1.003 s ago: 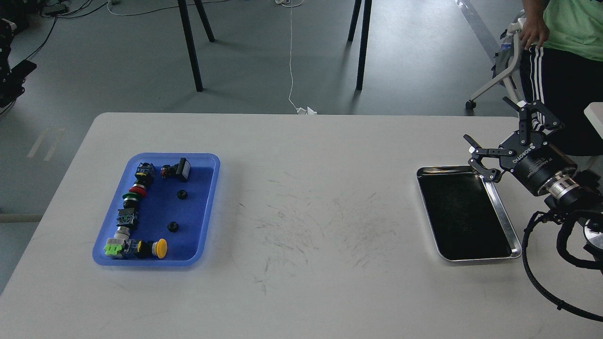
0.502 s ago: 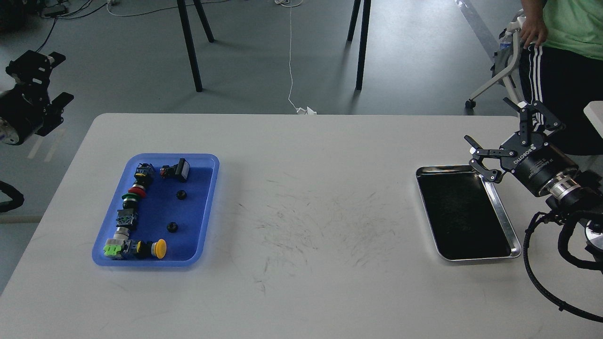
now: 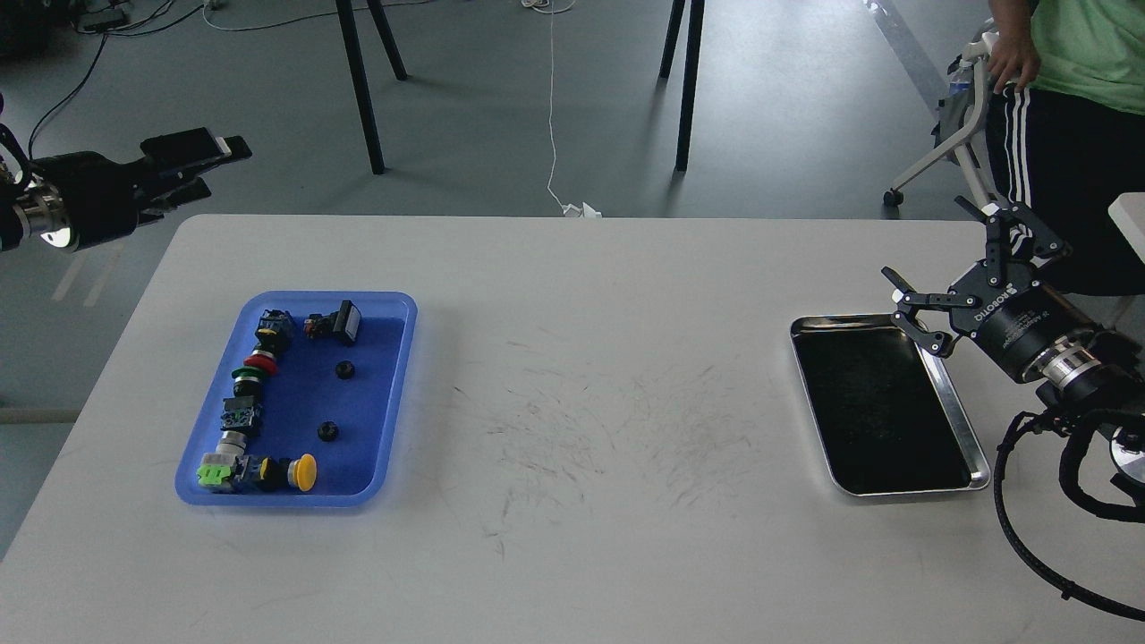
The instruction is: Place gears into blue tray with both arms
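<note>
Switches (image 3: 344, 368) (image 3: 328, 431) laid in blue tray (image 3: 398, 309) on bench (image 3: 572, 555), left claw (image 3: 210, 156) well apart beyond bench edge, spread unclear, right claw (image 3: 962, 259) splayed, empty, over steel tray (image 3: 975, 465).

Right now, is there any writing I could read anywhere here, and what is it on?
"ROBOTIQ": white letters on the black body of the right gripper.
A second, smaller white line beside it: too small to read.
Switches in the blue tray: no legible markings.
Left gripper: no text visible.
</note>
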Controlling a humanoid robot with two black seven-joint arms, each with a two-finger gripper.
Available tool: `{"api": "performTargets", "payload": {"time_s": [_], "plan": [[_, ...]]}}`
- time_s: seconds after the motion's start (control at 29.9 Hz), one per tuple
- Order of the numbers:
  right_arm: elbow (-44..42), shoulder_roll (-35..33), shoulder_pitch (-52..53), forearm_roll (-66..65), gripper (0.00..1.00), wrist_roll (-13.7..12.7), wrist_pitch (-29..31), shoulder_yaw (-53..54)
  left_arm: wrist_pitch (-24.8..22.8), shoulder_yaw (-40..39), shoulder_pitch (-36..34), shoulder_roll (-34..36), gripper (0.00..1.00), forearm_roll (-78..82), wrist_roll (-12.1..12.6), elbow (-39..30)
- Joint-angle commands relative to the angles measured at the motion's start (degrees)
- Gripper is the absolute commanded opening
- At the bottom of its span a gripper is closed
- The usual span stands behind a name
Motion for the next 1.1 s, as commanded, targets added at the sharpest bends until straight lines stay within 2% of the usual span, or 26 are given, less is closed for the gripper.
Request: {"api": "performTargets", "payload": {"time_s": [0.0, 0.13, 0.23, 0.33, 0.47, 0.67, 1.07], "plan": [[-0.15, 0.02, 0.05, -0.06, 0.98, -0.01, -0.05, -0.07, 0.01, -0.48, -3.43, 2.59, 0.98, 2.02, 0.0, -6.87], [-0.07, 0.02, -0.03, -0.41, 0.98, -0.01, -0.05, -0.07, 0.01, -3.63, -3.62, 2.42, 0.98, 1.32, 0.0, -7.24], [-0.24, -0.06, -0.12, -0.41, 0.98, -0.01, 0.04, 0.1, 5.23, -4.35, -2.39, 2.16, 0.98, -0.44, 0.0, -7.68], [-0.24, -0.15, -0.21, -0.41, 0.98, -0.01, 0.04, 0.1, 7.45, -4.0, -1.95, 2.15, 0.98, -0.97, 0.0, -7.5], [-0.24, -0.24, -0.21, -0.41, 0.98, -0.01, 0.04, 0.28, 6.57, -0.66, 1.21, 3.56, 0.98, 2.36, 0.0, -14.88], [-0.24, -0.33, -0.3, -0.41, 0.98, -0.01, 0.04, 0.02, 6.22, 0.05, 1.74, 4.09, 0.98, 15.27, 0.0, -15.15], [-0.33, -0.33, -0.47, -0.5, 0.98, -0.01, 0.04, 0.19, 9.2, 0.57, 2.1, 2.68, 0.97, 41.91, 0.0, -19.28]]}}
